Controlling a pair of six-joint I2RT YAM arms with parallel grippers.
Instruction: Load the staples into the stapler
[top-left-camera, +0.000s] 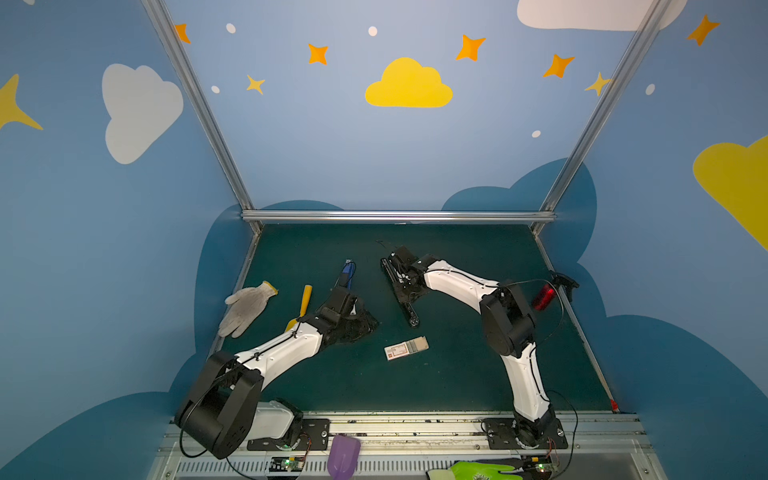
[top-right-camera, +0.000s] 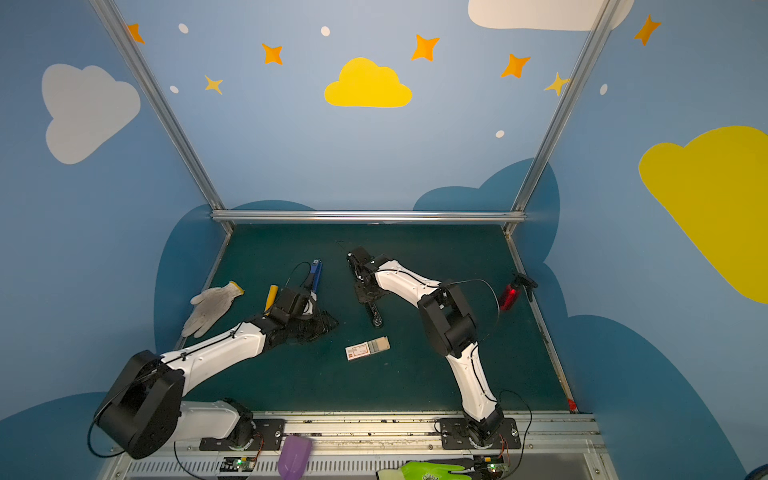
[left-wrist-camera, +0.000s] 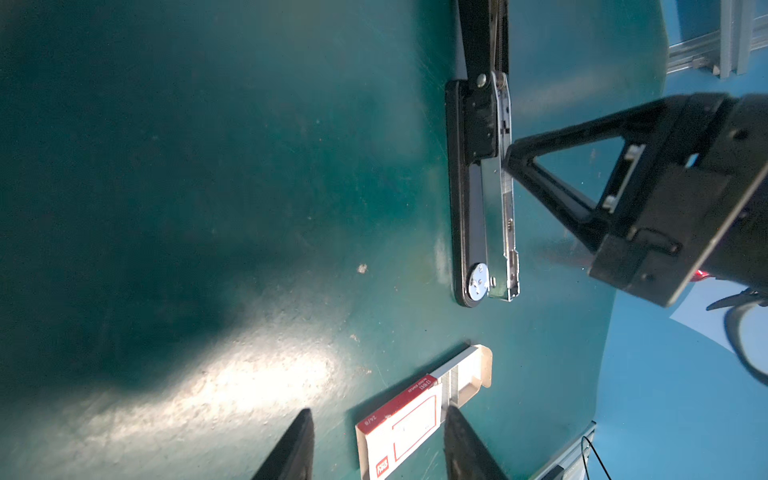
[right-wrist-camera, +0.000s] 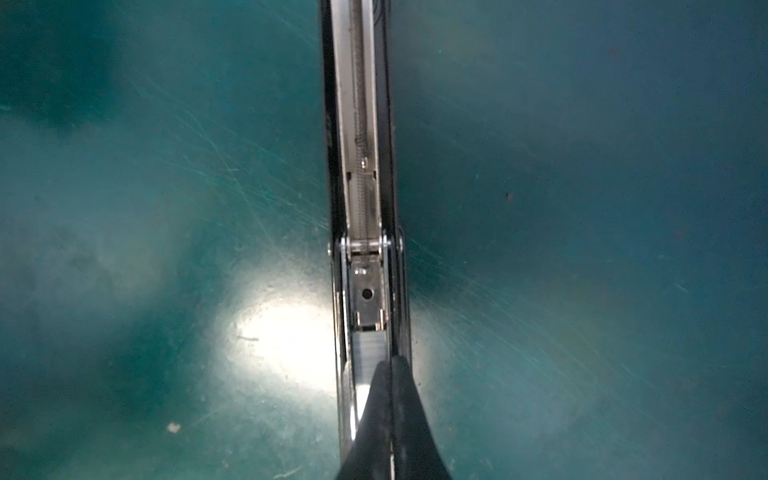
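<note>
where the stapler (left-wrist-camera: 478, 208) lies: opened flat, mid desk (top-left-camera: 457, 374), toward the far edge
right hand (right-wrist-camera: 390, 363): fingers together, tip on the stapler's metal channel
left hand (left-wrist-camera: 379, 411): fingers apart, empty
staples (left-wrist-camera: 453, 380): grey rows in half-slid box (left-wrist-camera: 409, 419), nearer the front edge

Bare table (top-left-camera: 457, 374) runs ahead of the left gripper (left-wrist-camera: 378, 415) up to the staple box (left-wrist-camera: 399, 424), which lies in line with its parted fingers. Nothing lies between.

Beyond the box the open stapler (left-wrist-camera: 484, 199) bars the way. The right gripper (left-wrist-camera: 509, 160) is closed, tip down in its channel.

Beside and behind the left gripper lie a blue tool (top-left-camera: 348, 274), a yellow-handled tool (top-left-camera: 305, 299) and a glove (top-left-camera: 247, 305).

Behind the right gripper the table is free as far as a red object (top-left-camera: 543, 297).
</note>
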